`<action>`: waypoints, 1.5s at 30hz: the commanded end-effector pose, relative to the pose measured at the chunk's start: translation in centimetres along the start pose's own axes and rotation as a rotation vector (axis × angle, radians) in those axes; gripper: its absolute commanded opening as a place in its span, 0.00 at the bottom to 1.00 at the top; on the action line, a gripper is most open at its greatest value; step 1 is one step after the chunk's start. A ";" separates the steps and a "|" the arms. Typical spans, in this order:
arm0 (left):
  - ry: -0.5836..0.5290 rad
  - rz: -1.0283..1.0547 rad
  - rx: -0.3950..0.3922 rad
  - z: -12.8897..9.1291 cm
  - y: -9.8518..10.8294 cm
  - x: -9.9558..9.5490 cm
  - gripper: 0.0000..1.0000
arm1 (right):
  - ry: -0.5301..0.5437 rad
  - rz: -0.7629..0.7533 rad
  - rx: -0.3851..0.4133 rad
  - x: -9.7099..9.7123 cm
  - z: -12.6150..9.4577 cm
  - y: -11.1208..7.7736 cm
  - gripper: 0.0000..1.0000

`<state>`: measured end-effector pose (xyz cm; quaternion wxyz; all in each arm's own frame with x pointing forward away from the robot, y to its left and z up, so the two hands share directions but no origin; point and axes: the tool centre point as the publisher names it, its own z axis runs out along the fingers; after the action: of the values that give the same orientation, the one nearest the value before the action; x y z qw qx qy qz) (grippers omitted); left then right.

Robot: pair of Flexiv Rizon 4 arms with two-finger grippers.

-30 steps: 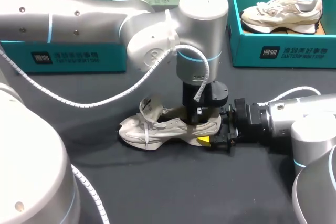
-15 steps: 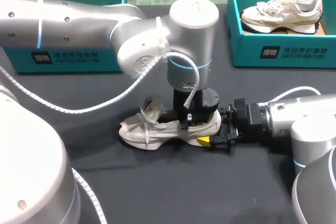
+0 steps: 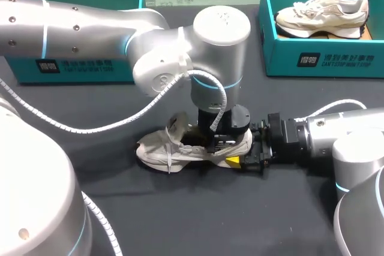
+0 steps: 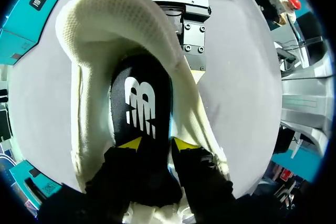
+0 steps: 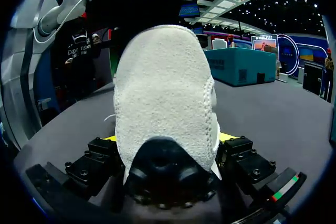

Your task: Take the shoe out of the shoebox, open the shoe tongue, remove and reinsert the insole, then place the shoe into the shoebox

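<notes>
A cream sneaker (image 3: 162,148) lies on its sole in the middle of the black table, toe to the left. My left gripper (image 3: 219,141) reaches down into the shoe's mouth. In the left wrist view its yellow tips (image 4: 156,144) stand slightly apart, open, on the black insole (image 4: 140,103) with a white logo, which lies inside the sneaker (image 4: 105,24). My right gripper (image 3: 243,151) comes in low from the right. In its own view the right gripper (image 5: 168,137) hugs the sneaker's heel (image 5: 163,87) from both sides.
A teal shoebox (image 3: 78,64) stands at the back left, behind my left arm. A second teal shoebox (image 3: 324,61) at the back right holds another cream sneaker (image 3: 321,13). Bare black tabletop (image 3: 198,214) lies in front of the shoe.
My left gripper has gone down deeper into the shoe's mouth and its fingers have parted a little. The right gripper and the shoe's heel have stayed put.
</notes>
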<state>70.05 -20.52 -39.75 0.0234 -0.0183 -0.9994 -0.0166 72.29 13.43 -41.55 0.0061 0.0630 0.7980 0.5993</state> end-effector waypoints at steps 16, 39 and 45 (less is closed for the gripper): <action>-0.164 -0.085 -0.052 1.7 -0.6 -2.2 0.30 | -0.002 0.003 0.002 -0.2 0.1 -0.1 0.00; -0.027 -0.110 0.035 1.1 1.4 -4.1 0.00 | -0.002 0.003 0.002 -0.2 0.1 -0.1 0.00; 0.029 -0.074 0.108 0.1 1.9 -3.8 0.00 | -0.002 0.003 0.002 -0.2 0.1 -0.1 0.00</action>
<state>72.66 -20.17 -39.93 0.0290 0.0213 -0.9993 0.0036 72.59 13.42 -41.48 0.0061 0.0645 0.7972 0.6002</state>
